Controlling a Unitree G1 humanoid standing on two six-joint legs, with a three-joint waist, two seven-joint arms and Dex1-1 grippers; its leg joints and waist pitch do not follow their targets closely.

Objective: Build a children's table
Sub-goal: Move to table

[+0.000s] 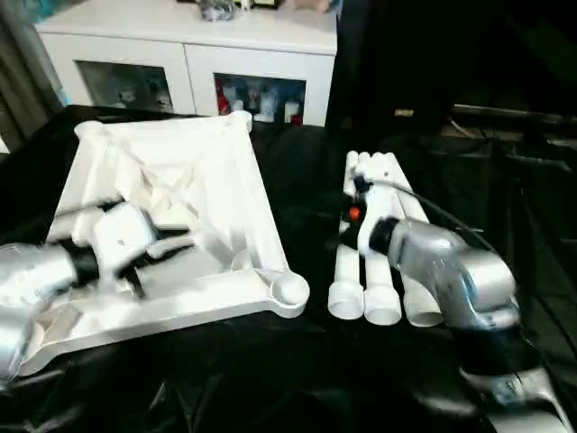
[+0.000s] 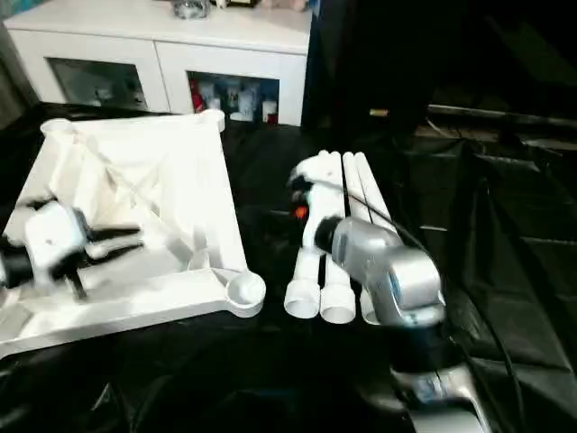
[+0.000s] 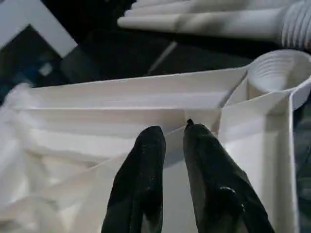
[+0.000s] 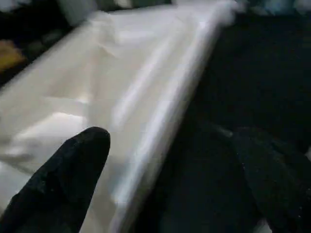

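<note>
The table top (image 1: pixel 194 171) lies upside down, ribs up, on the black-covered tabletop (image 1: pixel 306 361), on the robot's left. The legs (image 1: pixel 383 262) lie side by side just to its right. The left end effector (image 3: pixel 172 145) hovers over the ribbed underside, fingers slightly parted, grasping nothing. The right end effector (image 4: pixel 170 160) is spread wide and empty above the legs.

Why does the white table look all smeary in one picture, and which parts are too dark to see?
Right wrist view: the table top is blurred and washed out, its ribs lost. Left eye view: the left hand is a bit blurred, and the black cloth hides detail. Left wrist view: sharper, the corner socket and legs read clearly.
</note>
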